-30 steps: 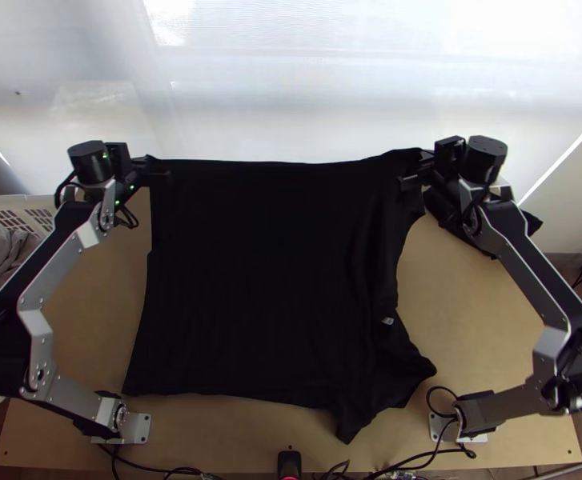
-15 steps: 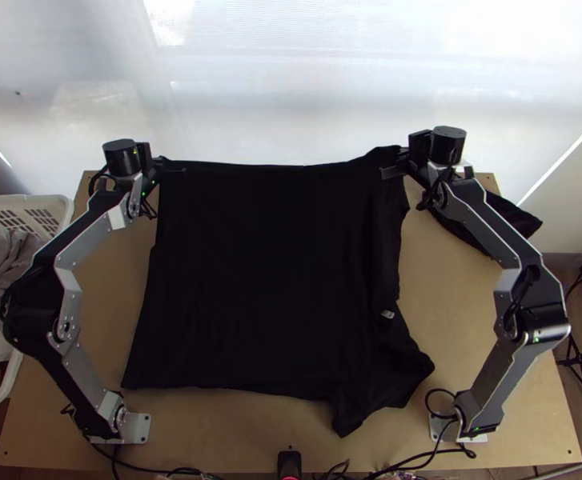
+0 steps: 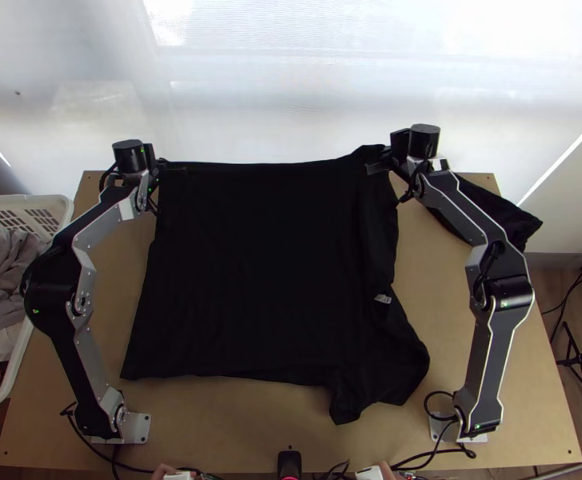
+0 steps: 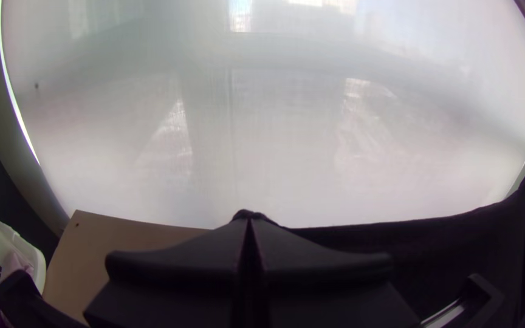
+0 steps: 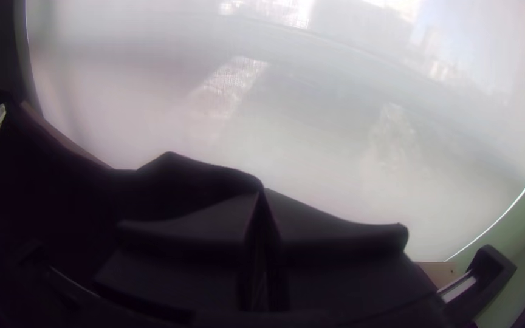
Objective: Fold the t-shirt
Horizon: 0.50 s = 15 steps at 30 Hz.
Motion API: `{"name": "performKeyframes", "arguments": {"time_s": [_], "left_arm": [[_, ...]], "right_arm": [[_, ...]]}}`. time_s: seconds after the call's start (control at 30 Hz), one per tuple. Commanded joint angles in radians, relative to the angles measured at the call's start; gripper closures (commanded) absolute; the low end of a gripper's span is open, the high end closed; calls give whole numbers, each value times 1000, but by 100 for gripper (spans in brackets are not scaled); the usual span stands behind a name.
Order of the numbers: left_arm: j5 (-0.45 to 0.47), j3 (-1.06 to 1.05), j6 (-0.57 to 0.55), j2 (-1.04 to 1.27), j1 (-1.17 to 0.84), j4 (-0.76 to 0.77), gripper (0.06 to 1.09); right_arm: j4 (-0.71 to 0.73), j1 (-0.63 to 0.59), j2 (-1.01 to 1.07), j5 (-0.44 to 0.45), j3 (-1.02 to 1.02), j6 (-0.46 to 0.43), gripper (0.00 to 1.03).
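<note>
T-shirt is spread above the table, rumpled toward five o'clock. The left gripper pinches its eleven o'clock corner, the right gripper its one o'clock corner.

The left arm and right arm go up the picture, elbows bent. The left gripper is upper left; the right gripper is upper right. Both have their flat fingers squeezed together.
</note>
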Motion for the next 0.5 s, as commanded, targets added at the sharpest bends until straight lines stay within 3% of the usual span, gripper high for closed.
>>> {"name": "performKeyframes", "arguments": {"time_s": [0.0,0.47], "left_arm": [[-8,41,0,70,4,15,105],[-4,103,4,111,15,-11,105]], "right_arm": [[0,14,78,14,51,-3,100],[2,11,110,54,71,-16,100]]}}
